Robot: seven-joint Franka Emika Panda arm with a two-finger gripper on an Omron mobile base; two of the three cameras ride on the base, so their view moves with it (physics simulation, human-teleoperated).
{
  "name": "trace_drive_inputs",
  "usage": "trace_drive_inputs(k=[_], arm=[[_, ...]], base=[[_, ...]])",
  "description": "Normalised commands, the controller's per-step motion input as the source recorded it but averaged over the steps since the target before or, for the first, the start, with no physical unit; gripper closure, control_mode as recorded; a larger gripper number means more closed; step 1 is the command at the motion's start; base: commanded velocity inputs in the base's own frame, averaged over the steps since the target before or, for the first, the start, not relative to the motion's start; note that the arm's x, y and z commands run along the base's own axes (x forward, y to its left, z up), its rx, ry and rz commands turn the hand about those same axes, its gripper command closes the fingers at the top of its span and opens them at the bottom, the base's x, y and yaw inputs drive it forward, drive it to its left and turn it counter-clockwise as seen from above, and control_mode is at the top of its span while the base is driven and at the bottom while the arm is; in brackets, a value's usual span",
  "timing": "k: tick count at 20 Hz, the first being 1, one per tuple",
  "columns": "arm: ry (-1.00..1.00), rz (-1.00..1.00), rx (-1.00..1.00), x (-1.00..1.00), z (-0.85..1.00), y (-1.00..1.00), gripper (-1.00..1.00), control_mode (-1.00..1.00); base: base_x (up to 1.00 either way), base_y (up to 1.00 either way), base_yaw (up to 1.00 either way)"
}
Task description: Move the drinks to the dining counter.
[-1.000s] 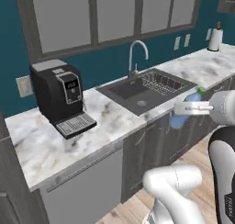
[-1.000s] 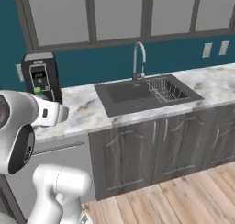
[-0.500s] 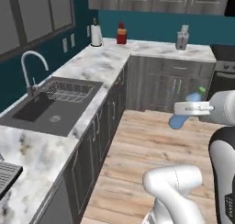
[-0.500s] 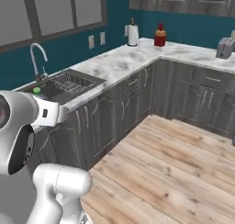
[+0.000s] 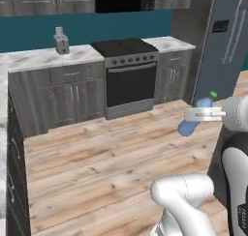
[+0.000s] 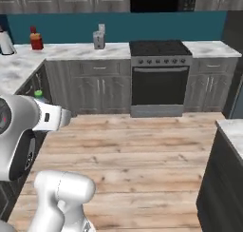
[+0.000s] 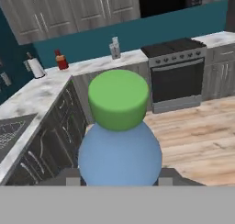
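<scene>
My gripper [image 5: 194,116] is shut on one of the drinks, a small blue bottle [image 5: 190,124] with a green cap, carried in the air over the wooden floor. In the hand view the bottle [image 7: 119,156] stands close between my fingertips [image 7: 69,178], its green cap [image 7: 118,103] on top. From the right base view just the green cap [image 6: 39,94] peeks out behind my white arm. A corner of the dining counter [image 6: 231,129], marbled on top with dark sides, shows at the right edge.
A black stove with oven [image 6: 159,76] stands across the floor between grey cabinets. On the worktop are a grey appliance [image 6: 98,36], a red bottle [image 6: 34,38] and a paper towel roll [image 6: 5,42]. A tall fridge [image 5: 223,41] stands at the right.
The whole picture has swung from the sink and coffee machine past the corner to the stove, so the base has turned. The blue bottle has stayed in my gripper.
</scene>
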Motion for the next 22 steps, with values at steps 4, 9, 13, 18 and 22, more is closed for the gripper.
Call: trace_drive_inputs(k=[4,9,13,18,22], arm=[[0.00,0.00,0.00,0.00,0.00,0.00,1.00,1.00],[0.00,0.00,0.00,0.00,0.00,0.00,1.00,1.00],[0.00,0.00,0.00,0.00,0.00,0.00,1.00,1.00],[0.00,0.00,0.00,0.00,0.00,0.00,1.00,1.00],[0.00,0.00,0.00,0.00,0.00,0.00,1.00,1.00]], base=[[0.00,0.00,-1.00],[0.00,0.00,-1.00],[0.00,0.00,-1.00],[0.11,-0.19,-0.90],[0.69,0.05,-0.71]])
